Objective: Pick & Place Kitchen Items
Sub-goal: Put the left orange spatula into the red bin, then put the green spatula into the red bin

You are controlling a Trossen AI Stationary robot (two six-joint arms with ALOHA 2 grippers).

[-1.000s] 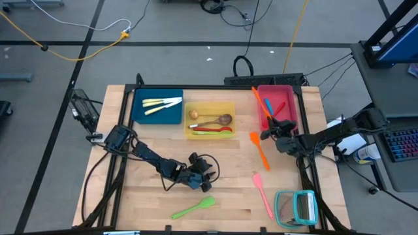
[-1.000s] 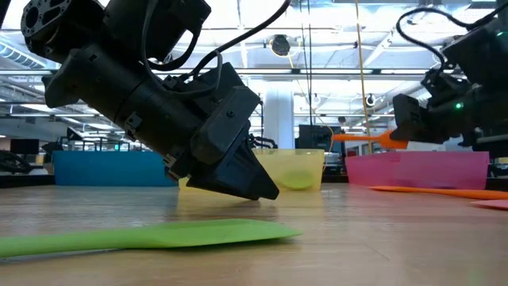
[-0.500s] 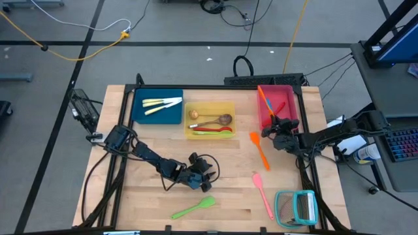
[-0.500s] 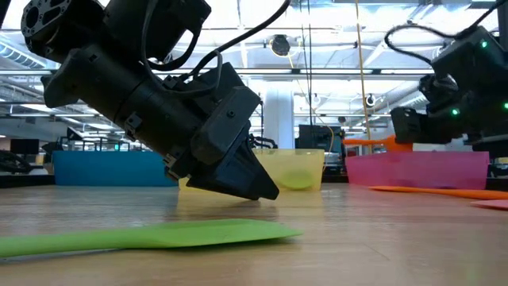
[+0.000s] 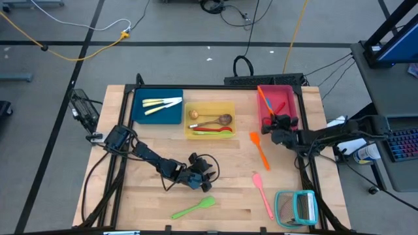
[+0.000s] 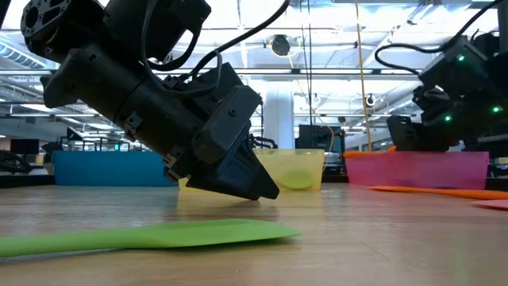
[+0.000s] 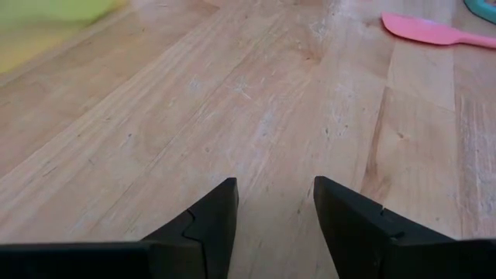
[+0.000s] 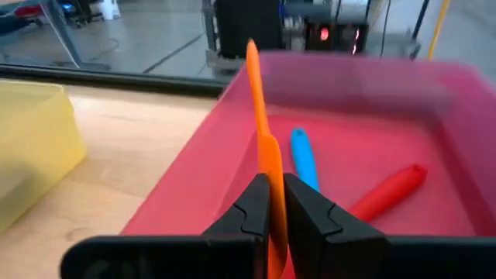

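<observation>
Inside pink tray (image 8: 434,101): blue utensil (image 8: 304,159)

Two dark, cable-draped jointed arms

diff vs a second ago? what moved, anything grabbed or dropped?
The right gripper, shut on the orange silicone utensil, carried it further over the pink rectangular tray, and it now hangs lower, near the tray's rim. Nothing was let go. The left gripper stayed open, low over the wooden table; the green silicone spatula, pink spatula and orange spatula lie as before.
</observation>
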